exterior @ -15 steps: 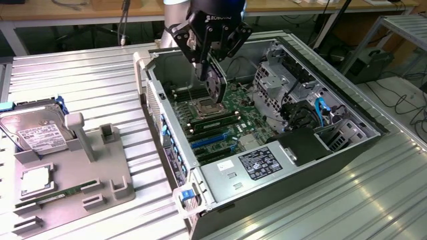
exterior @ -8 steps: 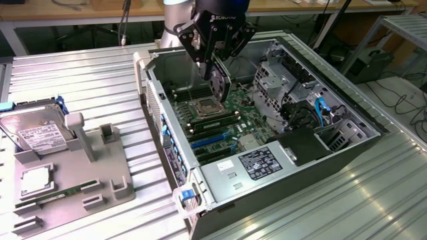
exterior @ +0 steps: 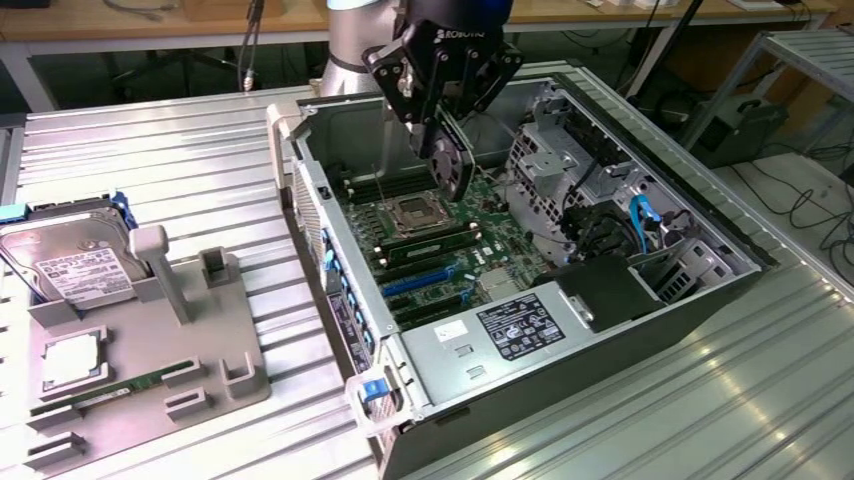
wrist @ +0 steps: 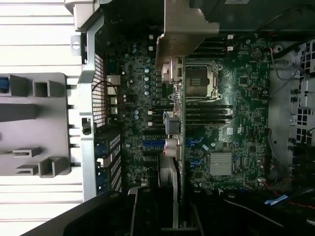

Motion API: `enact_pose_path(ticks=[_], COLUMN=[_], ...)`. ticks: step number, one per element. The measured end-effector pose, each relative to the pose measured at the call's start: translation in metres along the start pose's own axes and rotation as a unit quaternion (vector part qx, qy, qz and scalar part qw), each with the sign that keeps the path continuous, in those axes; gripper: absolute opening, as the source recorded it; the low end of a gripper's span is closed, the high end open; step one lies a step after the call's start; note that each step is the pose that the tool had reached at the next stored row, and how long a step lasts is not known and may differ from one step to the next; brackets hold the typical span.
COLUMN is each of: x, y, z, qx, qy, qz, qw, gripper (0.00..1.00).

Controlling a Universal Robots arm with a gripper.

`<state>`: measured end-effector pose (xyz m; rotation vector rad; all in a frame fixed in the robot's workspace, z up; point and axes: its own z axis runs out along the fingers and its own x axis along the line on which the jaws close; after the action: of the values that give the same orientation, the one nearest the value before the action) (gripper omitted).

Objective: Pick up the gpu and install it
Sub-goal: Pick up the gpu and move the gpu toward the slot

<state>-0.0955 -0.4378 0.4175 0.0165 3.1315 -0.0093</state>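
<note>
The gpu point(exterior: 454, 168), a thin green card with a black round fan on one face, hangs edge-down above the motherboard point(exterior: 441, 235) inside the open computer case point(exterior: 561, 340). My gripper point(exterior: 435, 135) is shut on its upper edge. In the wrist view the gpu point(wrist: 175, 147) appears edge-on, its silver end bracket point(wrist: 183, 29) toward the top of the picture, and the gripper point(wrist: 174, 209) clamps it. The card hovers over the board point(wrist: 236, 98), crosswise to the blue expansion slots point(wrist: 152, 144), not seated in any slot.
A grey parts fixture point(exterior: 147, 340) on the exterior view's left holds a hard drive point(exterior: 74, 265), a processor point(exterior: 67, 362) and a memory stick point(exterior: 114, 392). Inside the case are the processor socket point(exterior: 407, 212), a drive cage point(exterior: 561, 160), blue cables point(exterior: 641, 225) and a labelled power supply point(exterior: 527, 325).
</note>
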Motion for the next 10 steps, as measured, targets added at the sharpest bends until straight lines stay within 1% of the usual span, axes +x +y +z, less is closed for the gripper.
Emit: enact_pose_path(ticks=[10], x=[-0.015], y=[0.0001], z=[0.0002], qx=[0.0], qy=[0.0], qz=[-0.001], qw=[1.0], gripper=[0.28])
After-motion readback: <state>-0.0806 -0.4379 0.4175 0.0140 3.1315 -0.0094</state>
